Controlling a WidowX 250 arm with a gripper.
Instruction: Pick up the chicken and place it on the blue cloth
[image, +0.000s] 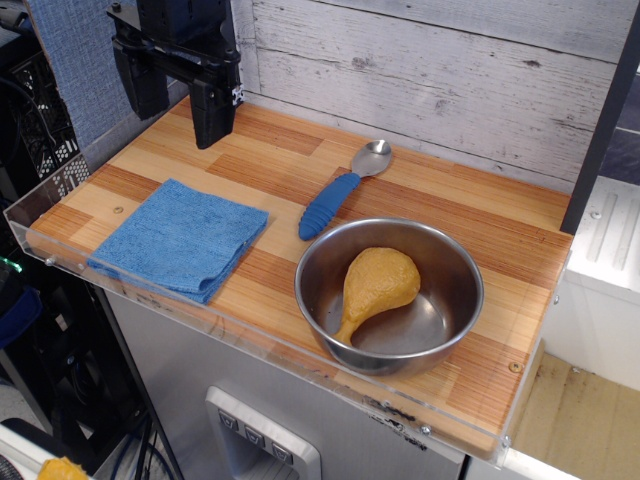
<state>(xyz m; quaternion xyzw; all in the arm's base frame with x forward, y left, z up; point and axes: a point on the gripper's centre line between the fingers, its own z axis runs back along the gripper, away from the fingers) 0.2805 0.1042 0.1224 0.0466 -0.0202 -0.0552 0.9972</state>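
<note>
The chicken (377, 285), a golden-tan toy drumstick, lies inside the steel bowl (320, 262) at the front right of the table, its thin bone end pointing toward the front. The blue cloth (180, 240) lies folded flat on the left of the wooden table. My gripper (178, 95) hangs at the top left, above the table's back left corner, well away from both. Its two black fingers point down with a clear gap between them and nothing held.
A metal spoon with a blue handle (330, 204) lies between the cloth and the bowl, just behind the bowl. A clear acrylic lip (60, 262) rims the table's front and left edges. A whitewashed plank wall stands behind.
</note>
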